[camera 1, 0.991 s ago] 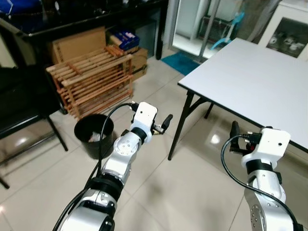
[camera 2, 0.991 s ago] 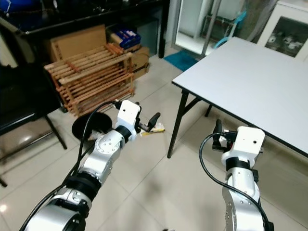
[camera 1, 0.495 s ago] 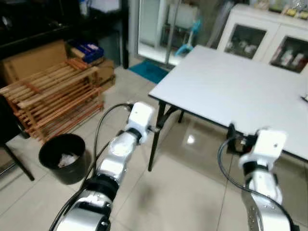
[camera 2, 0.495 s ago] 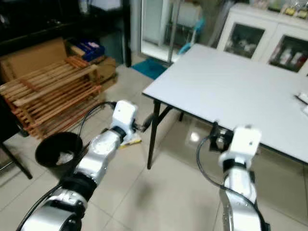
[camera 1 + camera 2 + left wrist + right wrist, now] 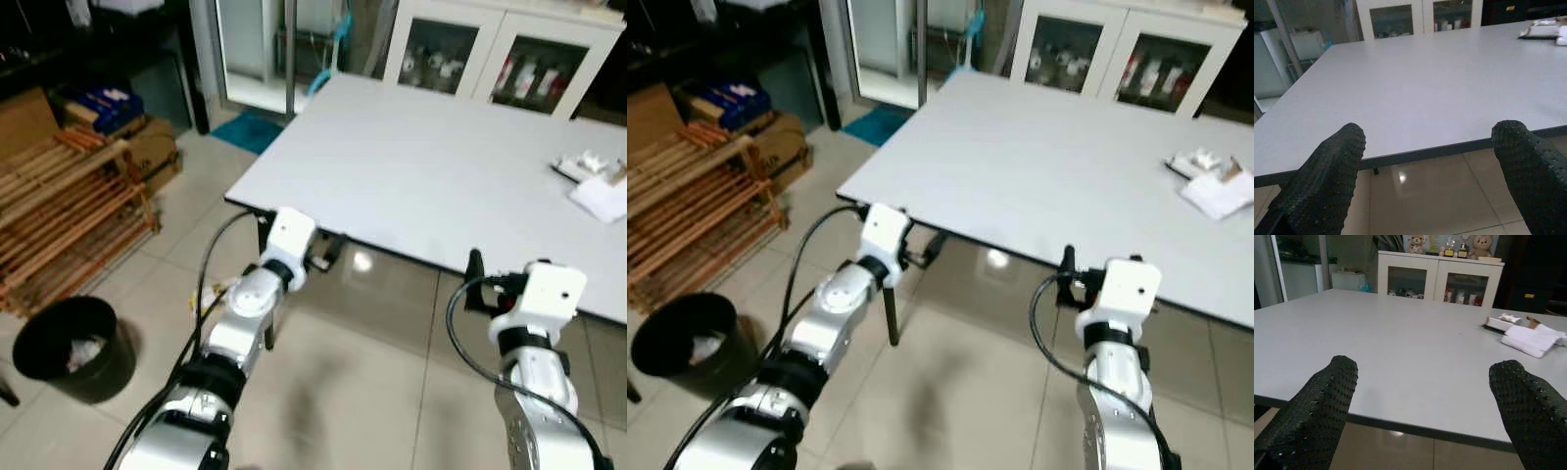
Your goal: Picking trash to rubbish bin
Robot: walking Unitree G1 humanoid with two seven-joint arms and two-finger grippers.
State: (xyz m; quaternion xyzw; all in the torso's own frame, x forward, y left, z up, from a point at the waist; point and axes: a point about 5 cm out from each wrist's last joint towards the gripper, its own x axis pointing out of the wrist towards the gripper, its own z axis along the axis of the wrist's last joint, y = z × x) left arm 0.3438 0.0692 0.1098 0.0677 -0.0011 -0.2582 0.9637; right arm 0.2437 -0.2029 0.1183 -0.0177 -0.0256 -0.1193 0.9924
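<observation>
While both arms reach forward at the near edge of the white worktop (image 5: 441,166), the left gripper (image 5: 1432,161) has its jaws spread wide with nothing between them, and the right gripper (image 5: 1427,396) likewise stands open and empty. From the left wrist, the worktop's edge runs just ahead of the jaws, with glossy floor tiles (image 5: 1425,196) below it. The right wrist view looks level across the surface to crumpled white tissue (image 5: 1530,339) and a small flat wrapper (image 5: 1501,324) beside it, well beyond the jaws toward the far right corner; behind them stands a white glass-door cabinet (image 5: 1437,281) with soft toys on top. The head views add what the wrist views leave out: a black rubbish bin (image 5: 67,348) on the floor, far off to the left of the left gripper, with white scraps inside. Next to the bin stand a wooden slatted rack (image 5: 59,211) and cardboard boxes (image 5: 774,147).
</observation>
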